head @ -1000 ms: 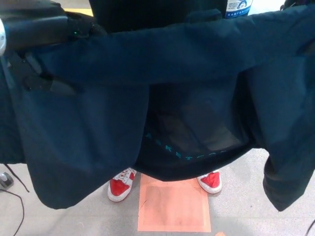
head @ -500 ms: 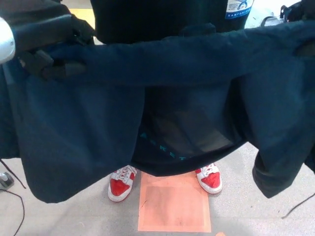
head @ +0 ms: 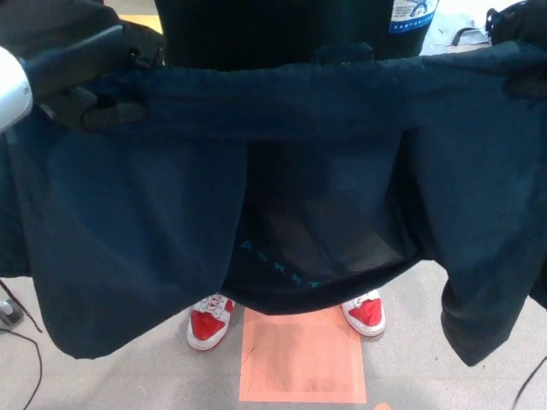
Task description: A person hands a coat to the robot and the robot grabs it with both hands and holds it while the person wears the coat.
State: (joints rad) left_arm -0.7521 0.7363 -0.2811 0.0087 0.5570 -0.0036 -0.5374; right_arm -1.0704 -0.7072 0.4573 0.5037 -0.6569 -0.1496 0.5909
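Dark navy coat (head: pixel 282 111) stretched across the view at collar height, lining side open toward the person (head: pixel 273 34) standing just behind it in red-and-white sneakers (head: pixel 208 323). Left hand (head: pixel 90 81) with fingers pinched on the coat's upper left edge; right hand (head: pixel 517 51) at the upper right edge, finger state impossible to tell. Best held level, taut and steady, both corners high, leaving sleeve openings reachable.

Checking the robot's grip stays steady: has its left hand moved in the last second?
Yes. Left hand has shifted slightly, while the shoes and orange floor square stayed put.
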